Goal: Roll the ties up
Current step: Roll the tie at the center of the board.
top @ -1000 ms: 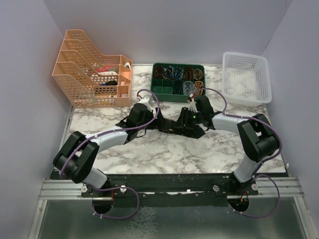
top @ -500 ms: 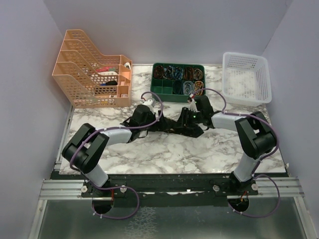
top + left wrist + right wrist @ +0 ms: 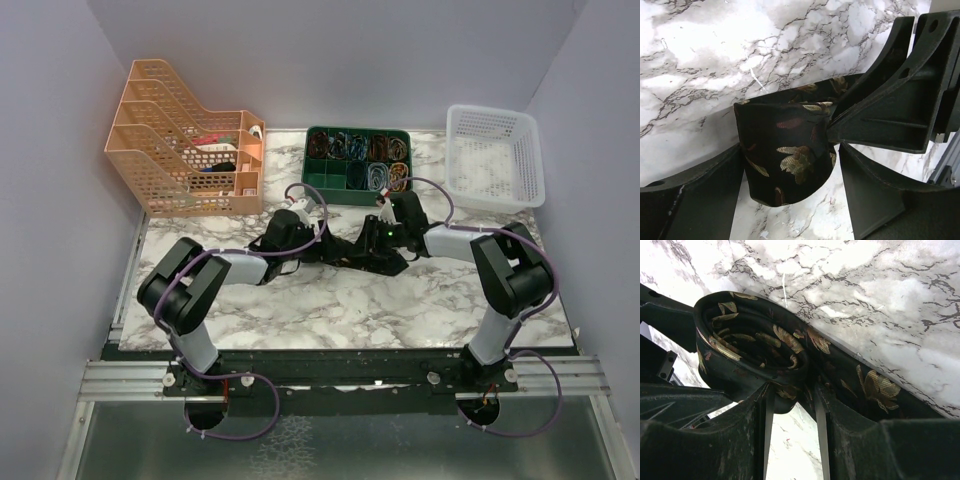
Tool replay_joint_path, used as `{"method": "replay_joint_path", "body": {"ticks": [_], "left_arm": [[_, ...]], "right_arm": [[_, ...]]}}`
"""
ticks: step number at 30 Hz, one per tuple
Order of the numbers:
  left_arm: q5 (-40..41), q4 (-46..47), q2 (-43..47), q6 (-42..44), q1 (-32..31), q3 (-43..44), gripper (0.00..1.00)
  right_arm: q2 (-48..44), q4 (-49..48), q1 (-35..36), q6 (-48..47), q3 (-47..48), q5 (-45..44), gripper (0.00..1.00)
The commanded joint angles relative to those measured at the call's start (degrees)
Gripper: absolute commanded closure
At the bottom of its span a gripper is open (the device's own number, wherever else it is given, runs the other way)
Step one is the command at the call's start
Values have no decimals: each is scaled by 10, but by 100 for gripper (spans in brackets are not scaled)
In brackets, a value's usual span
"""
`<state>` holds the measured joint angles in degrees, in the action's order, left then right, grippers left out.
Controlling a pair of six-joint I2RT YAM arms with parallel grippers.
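The tie point(image 3: 345, 250) is black with tan-gold leaf flecks and lies at the middle of the table, partly wound into a roll point(image 3: 750, 342). Its flat tail point(image 3: 875, 385) runs off toward the right. My right gripper point(image 3: 792, 390) is shut on the roll's lower wall, and fabric fills the gap between its tips. My left gripper point(image 3: 790, 152) stands open around the roll's rounded end point(image 3: 785, 145). Its left finger point(image 3: 700, 195) touches the fabric, while the right finger point(image 3: 875, 195) stands a little apart. In the top view the left gripper point(image 3: 318, 241) and the right gripper point(image 3: 372, 242) face each other across the roll.
A peach file rack point(image 3: 190, 160) stands at the back left. A green compartment tray point(image 3: 357, 178) with small coloured items is at the back centre, just behind the grippers. A white basket point(image 3: 493, 155) sits at the back right. The marble tabletop point(image 3: 330, 300) lies in front.
My left arm's elbow swung right and the left gripper edged in on the roll, its jaws narrowing slightly. The right arm and its hold stayed still.
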<state>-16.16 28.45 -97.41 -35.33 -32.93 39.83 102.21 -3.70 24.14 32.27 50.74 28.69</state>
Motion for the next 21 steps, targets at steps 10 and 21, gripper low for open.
{"method": "replay_joint_path", "body": {"ticks": [10,21], "left_arm": [[-51,62,-25,-36,10,-8,49],[-36,46,-20,-24,9,-3,79]], "right_arm": [[28,18,-8,-20,2,-14,58],[15,19,-13,-21,2,-5,56]]}}
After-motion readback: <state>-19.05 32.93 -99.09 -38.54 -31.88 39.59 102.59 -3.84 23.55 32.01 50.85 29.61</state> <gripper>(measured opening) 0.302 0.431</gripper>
